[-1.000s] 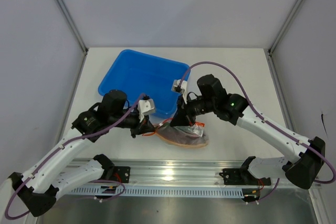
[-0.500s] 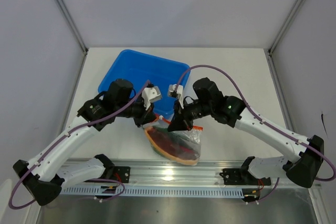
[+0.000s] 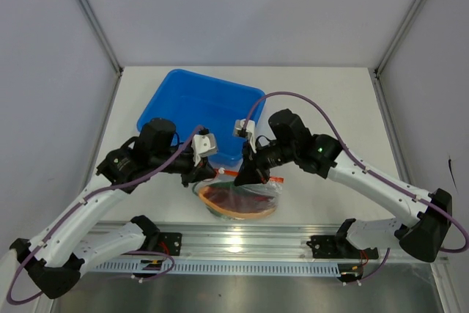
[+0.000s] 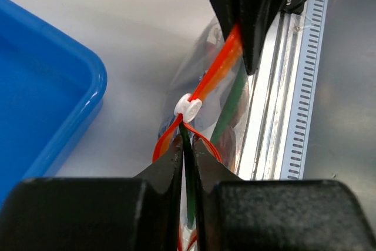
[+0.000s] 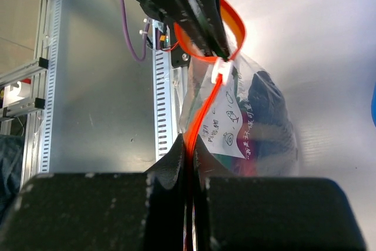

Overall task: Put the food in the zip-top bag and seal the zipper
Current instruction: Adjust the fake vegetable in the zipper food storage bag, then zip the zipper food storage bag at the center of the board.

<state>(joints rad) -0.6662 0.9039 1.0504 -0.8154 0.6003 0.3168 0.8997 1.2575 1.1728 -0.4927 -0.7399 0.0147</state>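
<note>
Filled zip-top bag (image 3: 238,201) beside blue tray (image 3: 192,102)

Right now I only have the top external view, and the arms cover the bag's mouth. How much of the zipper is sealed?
Observer: In the right wrist view, the right claw is shut on the zipper. The zipper runs as one joined strip up to the white slider.
Operator: And past the slider?
Observer: The left wrist view shows the strip splitting into two tracks between the slider and the left claw, so that stretch is unsealed.
Operator: Is anything inside?
Observer: In the right wrist view, a dark piece and a printed white card show through the zip-top bag.
</note>
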